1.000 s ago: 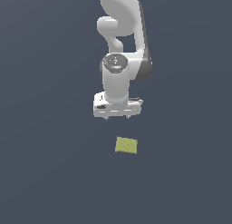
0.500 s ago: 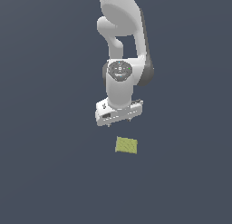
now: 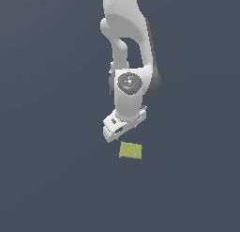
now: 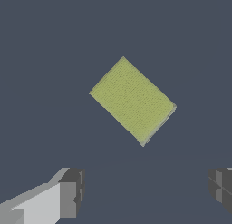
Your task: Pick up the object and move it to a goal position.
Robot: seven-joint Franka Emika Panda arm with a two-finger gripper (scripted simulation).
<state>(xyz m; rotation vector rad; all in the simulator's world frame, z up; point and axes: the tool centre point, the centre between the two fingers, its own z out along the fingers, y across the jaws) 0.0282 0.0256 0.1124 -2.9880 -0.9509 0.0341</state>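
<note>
The object is a small flat yellow-green block lying on the dark grey surface. In the exterior view my white gripper hangs just above it, slightly toward that view's left, turned at an angle. The wrist view shows the object lying diagonally ahead of the fingertips. My gripper is open, its two grey pads wide apart with nothing between them. It does not touch the block.
Only the uniform dark grey floor surrounds the block. The white arm rises above the gripper toward the top of the exterior view.
The gripper has come down closer to the block and has rotated about its vertical axis. The block has not moved.
</note>
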